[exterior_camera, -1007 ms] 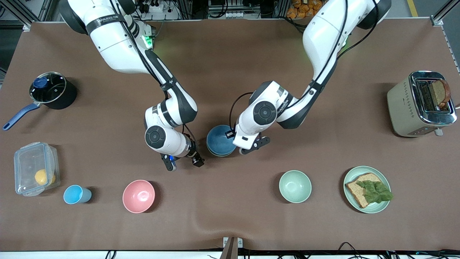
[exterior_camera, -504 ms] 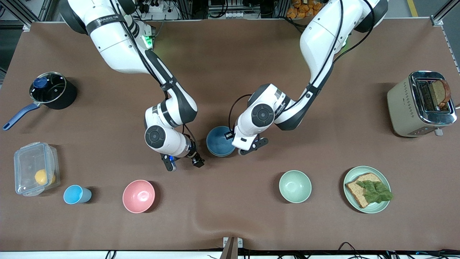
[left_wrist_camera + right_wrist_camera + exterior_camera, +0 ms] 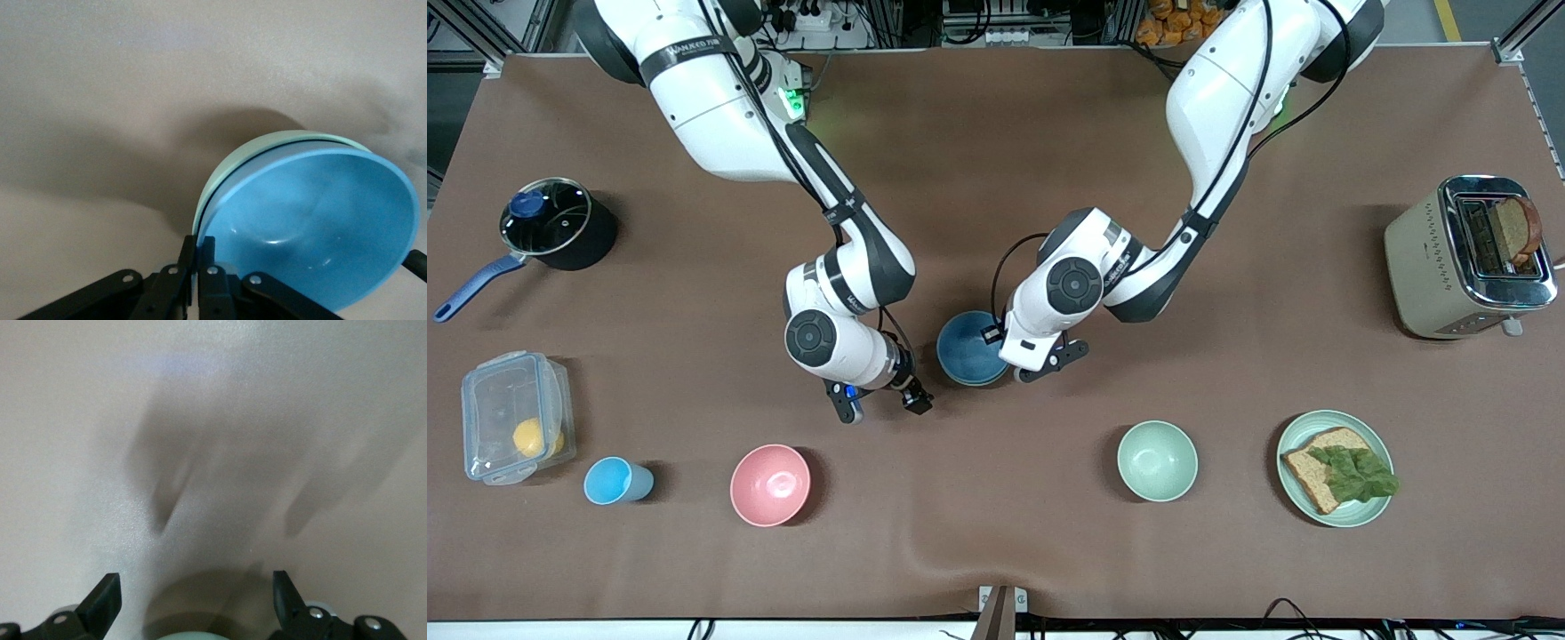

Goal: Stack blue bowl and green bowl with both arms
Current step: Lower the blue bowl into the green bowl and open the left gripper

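The blue bowl (image 3: 967,348) sits nested inside the green bowl (image 3: 267,143) at the table's middle. In the front view the green bowl is almost wholly hidden under it. In the left wrist view the blue bowl (image 3: 313,220) lies slightly tilted in the green one. My left gripper (image 3: 998,354) is shut on the blue bowl's rim, one finger inside and one outside, as the left wrist view (image 3: 199,245) shows. My right gripper (image 3: 884,406) is open and empty, low over bare table beside the bowls, toward the right arm's end; it also shows in the right wrist view (image 3: 195,587).
A paler mint bowl (image 3: 1157,460), a plate with bread and lettuce (image 3: 1336,468), a pink bowl (image 3: 770,484), a light-blue cup (image 3: 614,480) and a clear box (image 3: 514,416) line the side nearer the camera. A pot (image 3: 551,222) and a toaster (image 3: 1467,256) stand at the ends.
My left gripper has lowered the blue bowl a little into the green bowl and shifted slightly toward the right arm's end. The right arm has not moved.
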